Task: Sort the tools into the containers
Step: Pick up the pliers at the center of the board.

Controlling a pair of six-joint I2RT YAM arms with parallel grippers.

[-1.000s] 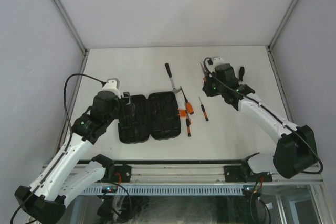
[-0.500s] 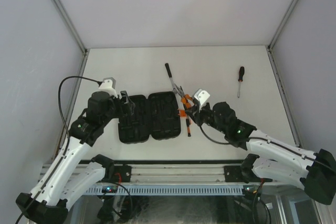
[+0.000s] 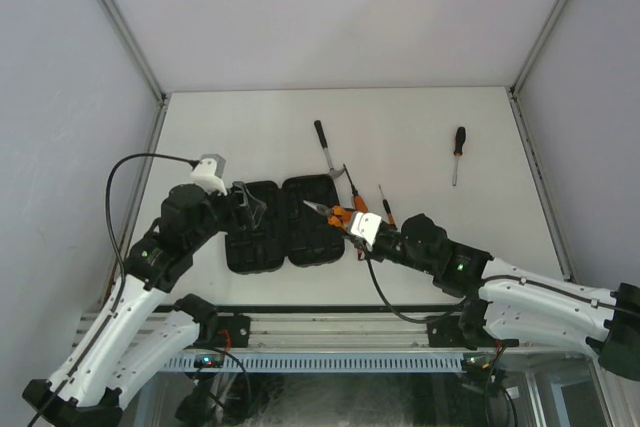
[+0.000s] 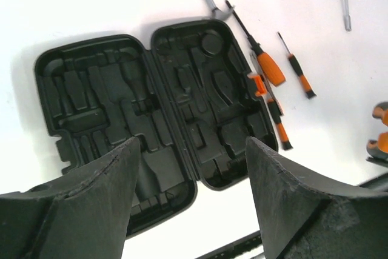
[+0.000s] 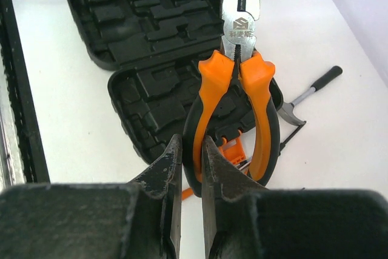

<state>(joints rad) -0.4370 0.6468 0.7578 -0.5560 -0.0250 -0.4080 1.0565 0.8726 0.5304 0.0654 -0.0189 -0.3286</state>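
near the front middle of the surface [image 3: 250,127] the case [image 3: 280,224] lies opened flat, its two halves side by side with their moulded slots facing up. over the right half hang the pliers [image 3: 333,213], shut, nose pointing left across the slots and orange handles trailing right. the right jaws are narrow and clamped on one handle only; in the right wrist view that handle runs down between the fingers [image 5: 173,174] while the other handle stays outside them. whether the pliers touch the case cannot be told. the right arm [image 3: 520,292] reaches in low from the right.

the left arm [image 3: 160,247] holds its jaws above the left half of the case. the left jaws stand wide with nothing between them, and its fingers [image 4: 91,192] frame the near edge of the case in the left wrist view.

the other tools lie loose on the surface. the hammer [image 3: 328,150] is just beyond the right half, head nearest the case and handle running away from it. the orange screwdriver [image 3: 356,194] lies just right of the case, its tip near the hammer head. a slim screwdriver [image 3: 385,204] is a little further right. another slim one [image 4: 276,122] lies along the case's right edge beside the latch [image 4: 259,84]. the long screwdriver [image 3: 457,152] rests well apart at the far right.
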